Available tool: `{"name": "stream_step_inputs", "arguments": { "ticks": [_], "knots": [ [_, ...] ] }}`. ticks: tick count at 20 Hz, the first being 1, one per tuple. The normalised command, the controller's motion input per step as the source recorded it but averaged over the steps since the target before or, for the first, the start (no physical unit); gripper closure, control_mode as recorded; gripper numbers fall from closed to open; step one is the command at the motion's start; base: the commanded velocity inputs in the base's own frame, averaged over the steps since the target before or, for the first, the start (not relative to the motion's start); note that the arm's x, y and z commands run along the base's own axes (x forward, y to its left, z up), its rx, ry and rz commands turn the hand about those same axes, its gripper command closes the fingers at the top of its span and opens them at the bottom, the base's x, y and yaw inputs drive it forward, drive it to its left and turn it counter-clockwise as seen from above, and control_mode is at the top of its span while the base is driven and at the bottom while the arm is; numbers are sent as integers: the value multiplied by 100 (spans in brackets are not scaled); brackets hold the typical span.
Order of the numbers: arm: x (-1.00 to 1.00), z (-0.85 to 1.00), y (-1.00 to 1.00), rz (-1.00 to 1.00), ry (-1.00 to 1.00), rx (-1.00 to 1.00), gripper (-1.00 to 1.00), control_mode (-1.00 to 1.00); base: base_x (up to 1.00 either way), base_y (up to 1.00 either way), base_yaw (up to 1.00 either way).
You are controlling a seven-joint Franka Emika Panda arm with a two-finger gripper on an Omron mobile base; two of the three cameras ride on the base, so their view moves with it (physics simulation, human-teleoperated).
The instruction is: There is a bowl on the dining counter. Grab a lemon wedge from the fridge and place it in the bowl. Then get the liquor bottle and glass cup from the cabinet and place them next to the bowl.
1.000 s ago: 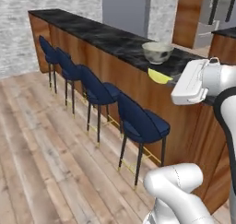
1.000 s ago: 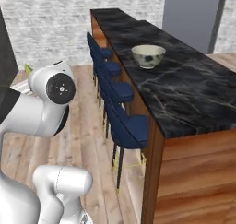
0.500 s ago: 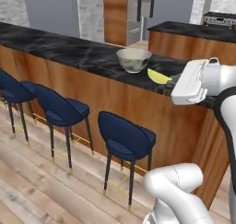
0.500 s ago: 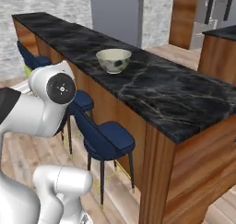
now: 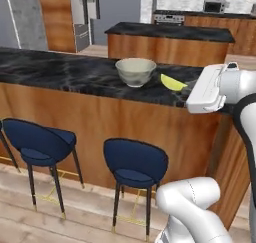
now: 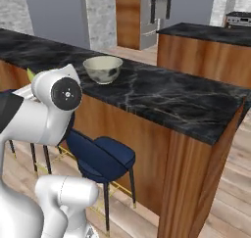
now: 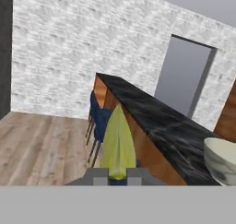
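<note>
We hold the lemon wedge [image 7: 118, 142] clamped in our gripper [image 7: 117, 174], still in front of the dining counter, short of the bowl [image 5: 135, 71]. Releasing early would drop it outside the rim.

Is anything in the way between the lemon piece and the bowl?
No, nothing visible is. The gripper holds the lemon wedge off the counter's near edge, still short of the bowl, with only open air between them.
</note>
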Motion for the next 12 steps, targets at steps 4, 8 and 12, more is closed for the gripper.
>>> {"name": "stream_step_inputs", "arguments": {
  "ticks": [4, 8, 12],
  "knots": [
    [0, 0, 0, 0, 0, 0, 100, 100, 11, 92, -50],
    [0, 0, 0, 0, 0, 0, 100, 100, 9, 86, -54],
    [0, 0, 0, 0, 0, 0, 100, 100, 24, 82, -57]
  ]
}}
